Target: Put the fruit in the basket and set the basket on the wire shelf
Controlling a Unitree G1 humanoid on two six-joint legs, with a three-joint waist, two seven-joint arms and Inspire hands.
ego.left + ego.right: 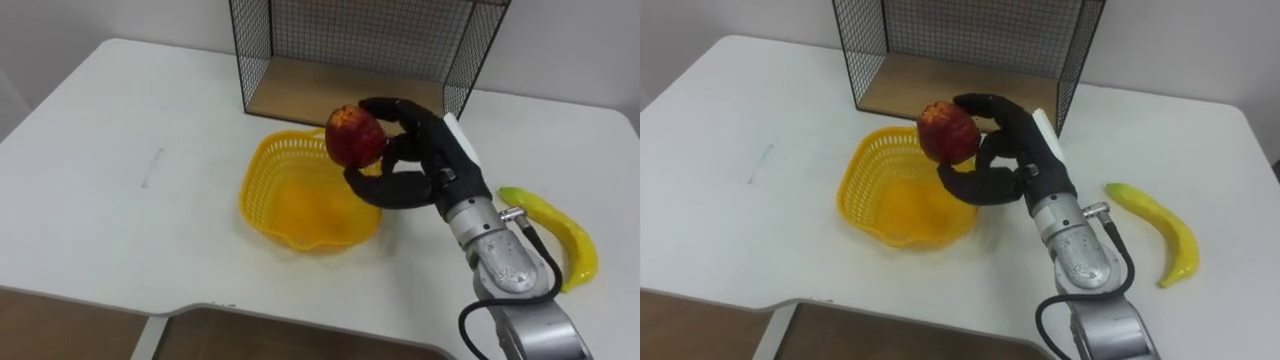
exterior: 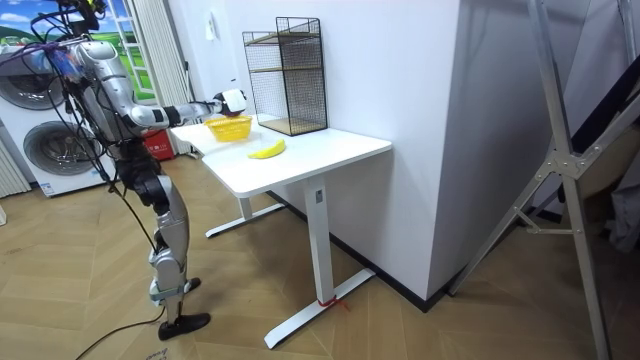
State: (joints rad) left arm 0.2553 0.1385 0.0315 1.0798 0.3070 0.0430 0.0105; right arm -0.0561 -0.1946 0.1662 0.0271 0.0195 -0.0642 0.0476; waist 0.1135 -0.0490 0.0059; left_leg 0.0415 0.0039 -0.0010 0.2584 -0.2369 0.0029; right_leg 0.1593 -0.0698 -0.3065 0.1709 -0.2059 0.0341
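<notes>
Quick count first: two pieces of fruit, one basket, one wire shelf, all on one white surface.

Fruit number one is a red apple. The right robot hand is gripping it, with fingers curled over the top and the thumb underneath. The apple is up in the air, not touching anything but the robot hand. It hangs over the rim of the yellow basket, at about 1 o'clock on the basket.

Fruit number two is a yellow banana. It lies flat on the surface, out at roughly 3 to 4 o'clock from the basket and well apart from it, just past the robot's forearm.

The basket sits upright on the surface. The wire shelf is right behind it at 12 o'clock: a black mesh cage with a wooden floor, its open front facing the basket. The basket's far rim is near the shelf's front edge.

In the room view the robot stands at the end of the surface on the room view's left, with its right arm stretched out over it.
</notes>
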